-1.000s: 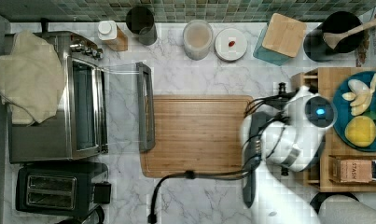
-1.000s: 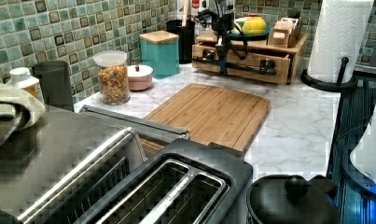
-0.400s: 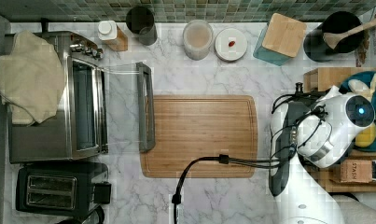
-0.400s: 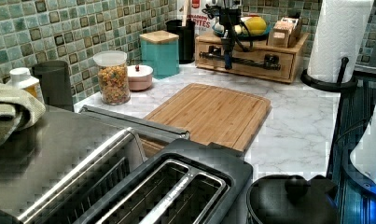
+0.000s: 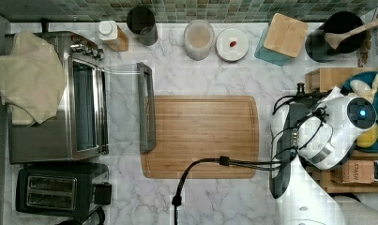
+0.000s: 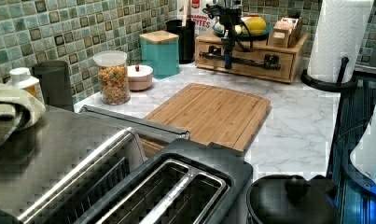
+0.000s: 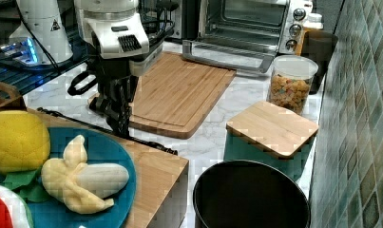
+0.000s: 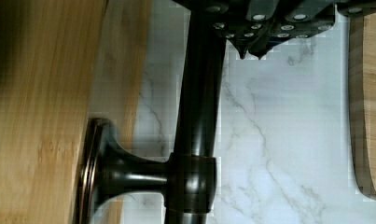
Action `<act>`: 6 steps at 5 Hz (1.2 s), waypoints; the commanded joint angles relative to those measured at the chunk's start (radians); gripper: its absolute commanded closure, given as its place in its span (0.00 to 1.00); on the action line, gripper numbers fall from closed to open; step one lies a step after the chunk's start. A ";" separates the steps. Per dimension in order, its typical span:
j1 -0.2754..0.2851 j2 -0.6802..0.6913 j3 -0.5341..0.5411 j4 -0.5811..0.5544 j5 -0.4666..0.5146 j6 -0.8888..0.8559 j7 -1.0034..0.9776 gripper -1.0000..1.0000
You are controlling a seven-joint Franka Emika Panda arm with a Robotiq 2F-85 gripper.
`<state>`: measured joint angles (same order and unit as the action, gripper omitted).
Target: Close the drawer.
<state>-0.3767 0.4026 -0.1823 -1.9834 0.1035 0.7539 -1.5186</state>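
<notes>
Drawer [image 6: 251,58] front w/ dark handle [image 8: 197,116] right beside fingers [image 8: 251,46].

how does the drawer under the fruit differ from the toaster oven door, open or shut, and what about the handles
The drawer sits pushed in, flush with its wooden box; the toaster oven door hangs fully open, lying flat over the counter. The drawer front is light wood; the door is clear glass. The drawer's dark bar handle stands off on posts, while the door's handle is grey. Both handles are long bars.
</notes>
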 commanded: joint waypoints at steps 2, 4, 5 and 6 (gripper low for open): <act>-0.146 -0.027 -0.143 0.128 -0.027 0.178 -0.042 1.00; -0.206 -0.034 -0.078 0.128 -0.066 0.179 -0.016 1.00; -0.165 -0.029 -0.123 0.128 -0.039 0.178 -0.034 1.00; -0.167 -0.030 -0.121 0.128 -0.040 0.179 -0.034 1.00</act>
<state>-0.4016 0.3972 -0.1581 -1.9961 0.1018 0.7769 -1.5176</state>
